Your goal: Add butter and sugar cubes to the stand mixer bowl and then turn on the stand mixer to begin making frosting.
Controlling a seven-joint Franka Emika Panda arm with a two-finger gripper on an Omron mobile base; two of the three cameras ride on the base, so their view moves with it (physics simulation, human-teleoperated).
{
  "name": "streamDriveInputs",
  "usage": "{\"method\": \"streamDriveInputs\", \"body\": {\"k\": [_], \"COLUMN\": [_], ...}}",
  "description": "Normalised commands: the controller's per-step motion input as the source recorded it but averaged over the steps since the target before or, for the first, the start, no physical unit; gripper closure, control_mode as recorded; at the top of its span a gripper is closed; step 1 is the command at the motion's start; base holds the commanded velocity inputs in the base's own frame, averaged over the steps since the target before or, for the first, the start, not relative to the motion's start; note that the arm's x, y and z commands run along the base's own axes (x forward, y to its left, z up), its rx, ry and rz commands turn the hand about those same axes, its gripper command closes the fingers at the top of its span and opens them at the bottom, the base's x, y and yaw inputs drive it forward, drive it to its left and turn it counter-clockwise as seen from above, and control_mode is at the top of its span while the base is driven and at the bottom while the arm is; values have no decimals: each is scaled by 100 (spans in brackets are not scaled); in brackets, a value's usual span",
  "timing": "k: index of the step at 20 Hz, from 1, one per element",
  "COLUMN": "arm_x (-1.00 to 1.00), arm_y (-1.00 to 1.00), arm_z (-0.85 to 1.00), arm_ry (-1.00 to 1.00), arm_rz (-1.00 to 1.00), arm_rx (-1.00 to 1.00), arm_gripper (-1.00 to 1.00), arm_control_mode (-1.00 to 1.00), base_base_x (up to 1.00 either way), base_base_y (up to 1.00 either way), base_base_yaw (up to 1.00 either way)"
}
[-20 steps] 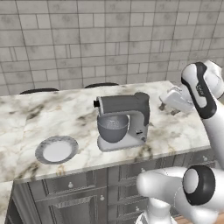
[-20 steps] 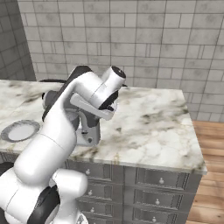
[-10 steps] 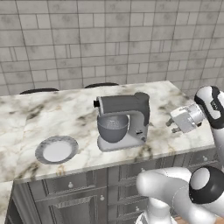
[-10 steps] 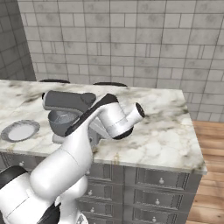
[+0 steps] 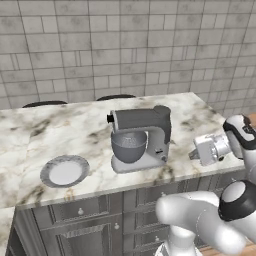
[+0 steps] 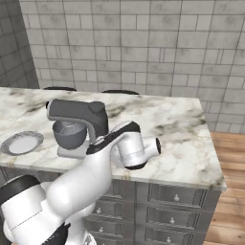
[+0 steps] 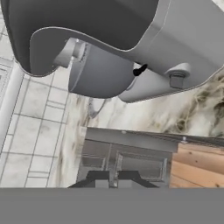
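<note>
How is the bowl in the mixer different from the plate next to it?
The stand mixer bowl is deep and cup-shaped; the plate is flat and wider. The bowl sits on the stand mixer base under its dark head; the plate lies bare on the marble counter to the mixer's left. Both are round, but the bowl is grey and the plate white with a grey rim.

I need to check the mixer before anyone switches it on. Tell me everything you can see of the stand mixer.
The stand mixer is grey and looks like metal, with a darker head lying level over a deep round bowl seated on its flat light-grey base. A black knob sits at the head's front end, and a small black lever shows on the column in the hand view. It stands upright on the marble counter, right of a round plate. Nothing else touches it.
</note>
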Motion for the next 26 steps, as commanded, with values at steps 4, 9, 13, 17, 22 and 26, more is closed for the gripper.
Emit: {"method": "streamDriveInputs", "body": {"k": [4, 9, 13, 17, 22, 26], "arm_x": [14, 18, 11, 1, 1, 0], "arm_y": [12, 18, 28, 26, 22, 28], "arm_z": [-34, -20, -1, 0, 0, 0], "arm_ry": [0, 0, 0, 0, 0, 0], "arm_rz": [0, 0, -1, -8, -11, -12], "arm_rx": [15, 11, 1, 0, -1, -4], "arm_gripper": [100, 100, 100, 100, 100, 100], "arm_control_mode": [-100, -100, -100, -100, -100, -100], "base_base_x": [0, 0, 0, 0, 0, 0], "base_base_y": [0, 0, 0, 0, 0, 0], "base_base_yaw": [0, 0, 0, 0, 0, 0]}}
